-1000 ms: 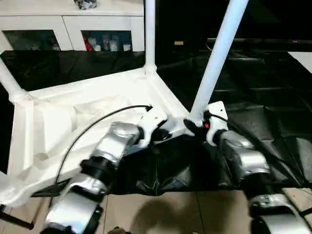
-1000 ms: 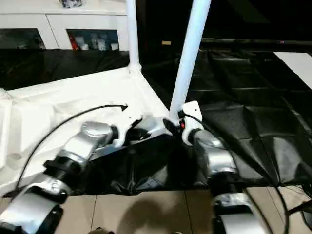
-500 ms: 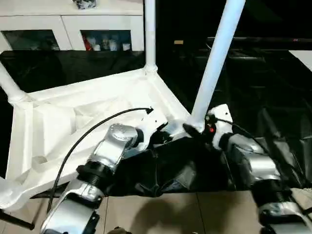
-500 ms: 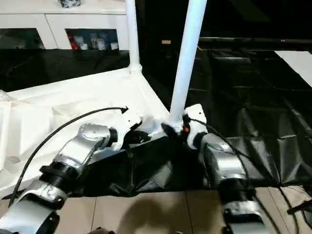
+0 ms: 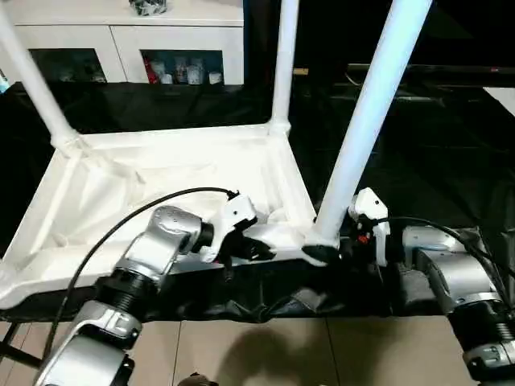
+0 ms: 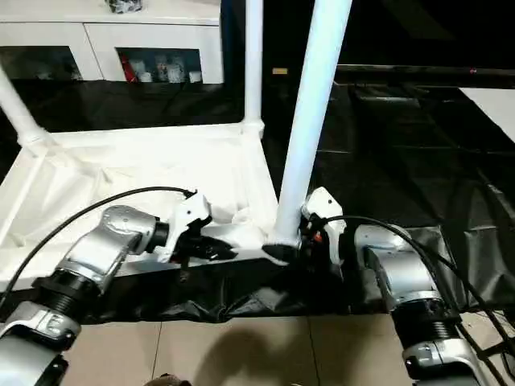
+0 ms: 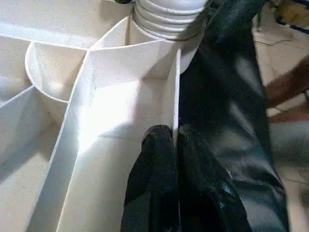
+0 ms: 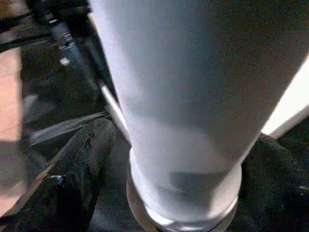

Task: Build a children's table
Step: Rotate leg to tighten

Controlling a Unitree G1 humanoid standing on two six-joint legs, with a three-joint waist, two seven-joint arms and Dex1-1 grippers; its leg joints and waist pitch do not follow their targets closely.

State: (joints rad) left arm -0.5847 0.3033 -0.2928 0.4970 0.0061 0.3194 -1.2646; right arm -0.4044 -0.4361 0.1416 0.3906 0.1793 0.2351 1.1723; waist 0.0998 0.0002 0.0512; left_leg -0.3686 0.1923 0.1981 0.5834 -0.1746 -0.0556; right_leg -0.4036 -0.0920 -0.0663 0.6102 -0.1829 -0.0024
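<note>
Left gripper (image 7: 174, 145) clenched on table rim (image 7: 175, 92) — right gripper (image 8: 169, 159) seemingly spread around leg (image 8: 183, 96)

We look down on a black sheet (image 5: 451, 161), creased and shiny, spread over a table. Nearest us lies beige tile (image 5: 265, 354) with thin grout lines. At the back stands a white cabinet (image 5: 121, 40) with glass doors; small colourful items (image 5: 181, 72) sit behind the glass. Beyond the sheet the room is dark.
</note>
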